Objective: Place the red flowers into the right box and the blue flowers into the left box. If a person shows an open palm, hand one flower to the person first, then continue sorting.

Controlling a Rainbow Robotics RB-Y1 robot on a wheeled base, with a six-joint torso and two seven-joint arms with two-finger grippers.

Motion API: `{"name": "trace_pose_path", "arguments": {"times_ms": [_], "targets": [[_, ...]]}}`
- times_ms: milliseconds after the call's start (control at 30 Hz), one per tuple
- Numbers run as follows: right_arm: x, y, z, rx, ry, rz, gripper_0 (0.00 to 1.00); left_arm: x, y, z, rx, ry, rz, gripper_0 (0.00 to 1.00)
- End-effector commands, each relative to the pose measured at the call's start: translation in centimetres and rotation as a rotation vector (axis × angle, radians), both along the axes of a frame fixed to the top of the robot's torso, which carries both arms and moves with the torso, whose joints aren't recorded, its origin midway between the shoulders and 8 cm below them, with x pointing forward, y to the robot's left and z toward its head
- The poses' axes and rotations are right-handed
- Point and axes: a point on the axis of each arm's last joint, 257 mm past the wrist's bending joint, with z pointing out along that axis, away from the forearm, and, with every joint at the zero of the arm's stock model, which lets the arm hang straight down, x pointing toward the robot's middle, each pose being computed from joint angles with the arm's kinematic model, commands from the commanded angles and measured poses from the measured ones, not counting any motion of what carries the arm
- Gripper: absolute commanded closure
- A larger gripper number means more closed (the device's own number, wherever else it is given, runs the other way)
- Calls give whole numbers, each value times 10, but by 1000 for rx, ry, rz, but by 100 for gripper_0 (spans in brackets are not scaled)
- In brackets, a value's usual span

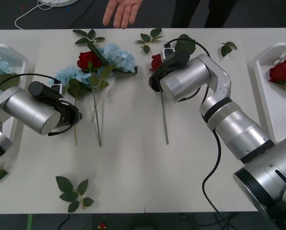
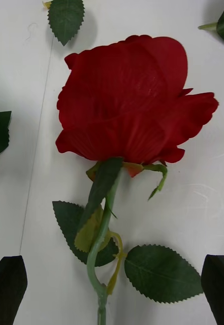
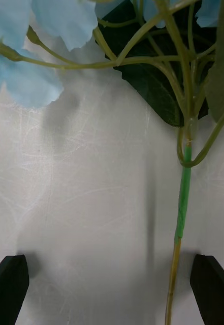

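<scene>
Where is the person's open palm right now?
In the front view, the hand is at the table's far edge, left of centre, beyond the blue flowers.

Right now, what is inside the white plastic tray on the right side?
The shallow white plastic tray holds one red artificial rose with green leaves. The tray's near end is hidden behind the right arm.

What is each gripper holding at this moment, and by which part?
Nothing is held. The right gripper is open over a red rose lying on the table; the left gripper is open around a blue flower's stem, not closed on it.
</scene>
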Motion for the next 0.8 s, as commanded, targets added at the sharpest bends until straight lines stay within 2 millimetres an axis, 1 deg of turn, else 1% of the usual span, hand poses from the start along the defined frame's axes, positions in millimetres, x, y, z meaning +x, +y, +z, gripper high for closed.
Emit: {"name": "trace_pose_path", "arguments": {"times_ms": [33,167,367,400,433,467,500,800], "targets": [[7,31,12,36,-48,16,0,18,-18,22,12,-43,-64,8],[10,34,7,50,-57,12,0,19,-19,23,11,-47,-66,8],[13,29,-3,52,-63,2,0,19,-19,22,11,-46,-66,8],[13,29,-4,54,-64,2,6,19,-19,22,11,-46,-66,8],[14,30,-5,58,-66,2,44,19,-19,22,11,-46,-66,8],[14,29,-4,58,-68,2,86,19,-19,22,11,-46,-66,8],[14,29,-4,60,-67,1,100,19,-19,22,11,-46,-66,8],[14,30,-5,71,-63,-2,100,19,-19,22,11,-46,-66,8]]}}
